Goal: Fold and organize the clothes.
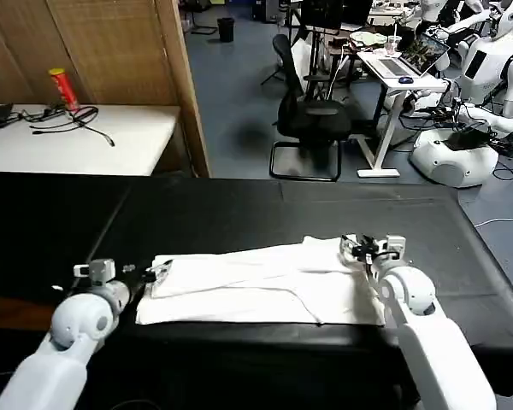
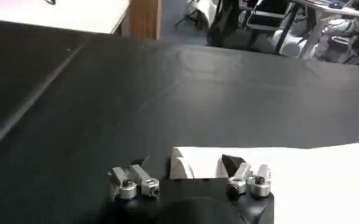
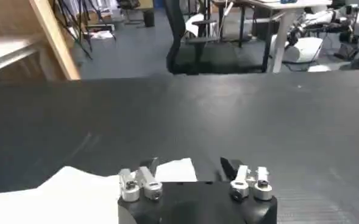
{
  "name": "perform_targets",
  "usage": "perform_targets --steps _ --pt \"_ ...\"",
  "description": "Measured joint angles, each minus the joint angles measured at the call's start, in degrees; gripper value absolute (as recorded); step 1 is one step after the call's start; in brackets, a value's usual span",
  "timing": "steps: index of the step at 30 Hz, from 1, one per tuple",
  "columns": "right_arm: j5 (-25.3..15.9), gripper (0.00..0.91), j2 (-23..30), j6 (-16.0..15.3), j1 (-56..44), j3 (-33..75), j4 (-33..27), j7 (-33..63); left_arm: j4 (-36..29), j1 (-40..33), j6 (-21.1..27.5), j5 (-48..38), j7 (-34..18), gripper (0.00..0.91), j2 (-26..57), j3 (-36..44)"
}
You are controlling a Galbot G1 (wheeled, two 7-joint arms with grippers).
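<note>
White T-shirt [image 1: 265,286] folded flat on black table [image 1: 239,213], left gripper [image 1: 141,272] and right gripper [image 1: 369,248] spread open over its opposite ends, office chair [image 1: 312,115] beyond

The T-shirt [image 1: 265,286] lies on the table [image 1: 239,213], between left gripper [image 1: 145,273] and right gripper [image 1: 368,249].

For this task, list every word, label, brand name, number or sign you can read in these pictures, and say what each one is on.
None can be read.
T-shirt: plain white side up, no lettering shows.
Red can on the white table: markings too small to read.
Laptop screen: too small to read.
</note>
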Motion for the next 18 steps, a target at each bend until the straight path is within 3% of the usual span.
perform_targets --steps 10,18 --pt "-6.3 0.01 2.3 3.9 -2.0 2.1 0.7 3.9 -0.2 -0.1 -3.8 9.3 3.5 0.0 -1.1 1.9" --pt "-6.4 0.0 2.6 3.6 -3.2 3.9 1.1 4.8 3.0 -3.5 -6.4 16.2 4.1 0.0 -2.7 4.6"
